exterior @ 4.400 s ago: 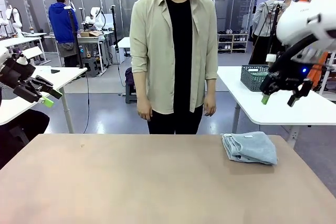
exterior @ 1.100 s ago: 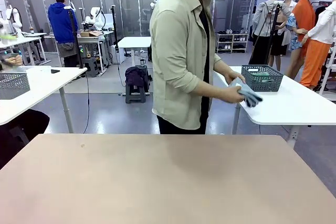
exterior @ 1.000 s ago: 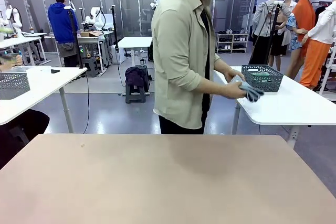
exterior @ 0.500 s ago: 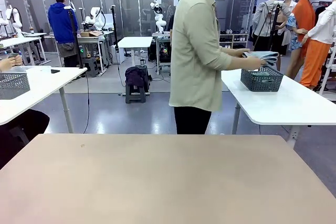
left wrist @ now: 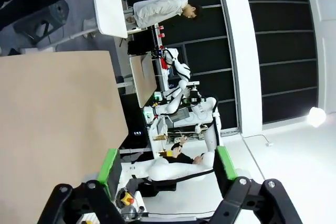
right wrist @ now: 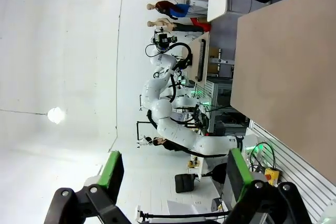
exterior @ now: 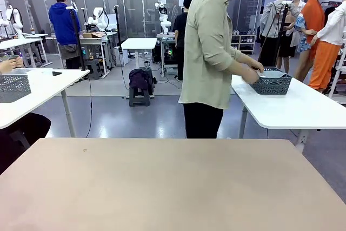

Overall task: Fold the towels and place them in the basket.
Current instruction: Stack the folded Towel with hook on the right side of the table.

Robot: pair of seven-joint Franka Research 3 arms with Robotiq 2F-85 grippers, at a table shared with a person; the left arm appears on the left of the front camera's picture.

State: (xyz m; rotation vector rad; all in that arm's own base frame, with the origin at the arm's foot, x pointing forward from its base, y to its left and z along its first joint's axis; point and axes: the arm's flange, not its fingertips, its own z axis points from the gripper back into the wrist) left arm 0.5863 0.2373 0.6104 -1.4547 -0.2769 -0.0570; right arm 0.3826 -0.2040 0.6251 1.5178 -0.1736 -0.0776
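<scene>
One pale blue-grey terry-cloth towel lies in the dark grey lattice-mesh plastic basket on the white desk at 2 o'clock, under the person's hands. Left gripper fingers wide; right gripper fingers wide.

Front camera faces across table; wrist cameras tilted upward, sharing table edge.

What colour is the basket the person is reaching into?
Dark grey, with mesh sides. The basket shows best in the front view.
</scene>
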